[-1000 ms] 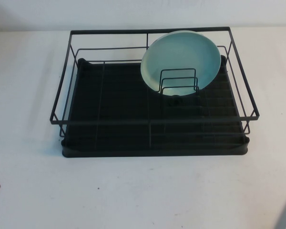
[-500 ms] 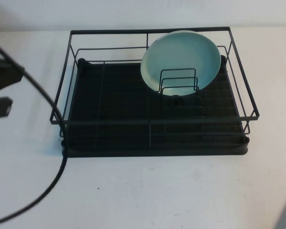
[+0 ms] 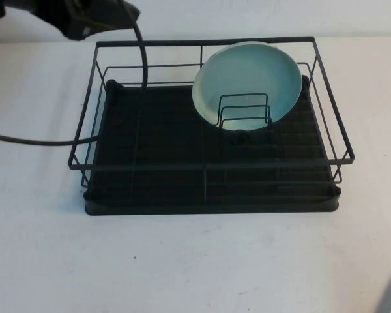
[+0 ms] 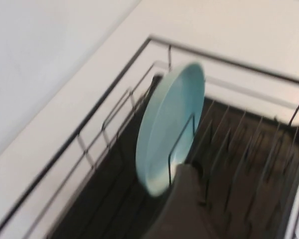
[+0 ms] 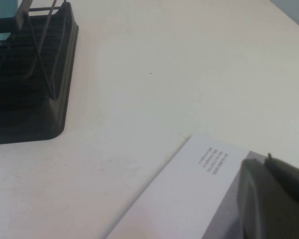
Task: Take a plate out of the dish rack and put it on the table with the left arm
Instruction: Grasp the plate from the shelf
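Note:
The pale turquoise plate [image 3: 247, 79] stands on edge in the small wire holder [image 3: 244, 111] at the back right of the black dish rack [image 3: 212, 166], on the white table [image 3: 182, 261]. The left wrist view shows the plate nearly edge-on [image 4: 164, 124]. My left gripper [image 3: 120, 13] is at the far left, above and behind the rack's back left corner, well apart from the plate. A dark part of it [image 4: 185, 209] shows in the left wrist view. My right gripper [image 5: 274, 199] is parked low at the near right, off the rack.
The left arm's black cable [image 3: 142, 59] hangs over the rack's back left corner and runs out over the table to the left [image 3: 26, 139]. A pale labelled block [image 5: 189, 199] lies under the right gripper. The rack's near corner [image 5: 50, 119] shows in the right wrist view.
The left arm has come in from the near left edge and swung up and to the far side, to the rack's back left corner. Its cable now drapes over the rack. The plate has not moved.

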{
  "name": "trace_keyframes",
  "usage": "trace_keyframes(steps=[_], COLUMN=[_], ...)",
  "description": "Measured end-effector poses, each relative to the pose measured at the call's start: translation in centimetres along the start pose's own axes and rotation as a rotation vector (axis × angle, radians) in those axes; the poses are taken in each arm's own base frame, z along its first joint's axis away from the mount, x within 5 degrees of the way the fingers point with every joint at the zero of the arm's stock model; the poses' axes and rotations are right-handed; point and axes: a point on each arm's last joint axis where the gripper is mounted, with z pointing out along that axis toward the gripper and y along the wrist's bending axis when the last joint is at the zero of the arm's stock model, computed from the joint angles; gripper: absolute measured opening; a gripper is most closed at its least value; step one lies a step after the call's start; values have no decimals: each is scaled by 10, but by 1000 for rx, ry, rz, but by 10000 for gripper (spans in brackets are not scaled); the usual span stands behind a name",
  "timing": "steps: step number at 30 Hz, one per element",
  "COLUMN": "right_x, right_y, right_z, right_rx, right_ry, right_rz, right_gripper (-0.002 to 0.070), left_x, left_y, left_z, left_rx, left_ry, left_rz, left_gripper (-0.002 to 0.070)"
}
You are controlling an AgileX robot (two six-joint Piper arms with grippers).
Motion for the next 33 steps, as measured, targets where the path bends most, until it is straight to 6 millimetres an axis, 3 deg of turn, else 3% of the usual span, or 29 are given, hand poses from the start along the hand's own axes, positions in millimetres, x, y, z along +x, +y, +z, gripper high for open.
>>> trace_keyframes(steps=[2,4,11,18,25,33], right_x=[0,0,0,0,0,0], right_y=[0,0,0,0,0,0], right_z=[0,0,0,0,0,0], right_rx=[0,0,0,0,0,0], right_ry=[0,0,0,0,0,0], right_rz=[0,0,0,0,0,0], right_gripper=[-20,-20,-20,-20,-20,-20], left_x=[-2,-1,5,15,26,39], left_y=[6,11,16,13,8,9], left_z=[15,33,109,164,203,223], left_rx=[35,55,2,-44,-68,-68], left_ry=[-58,-100,-148,-183,-216,-221], left_rz=[25,88,216,264,205,192], left_gripper=[503,524,526,526,526,526])
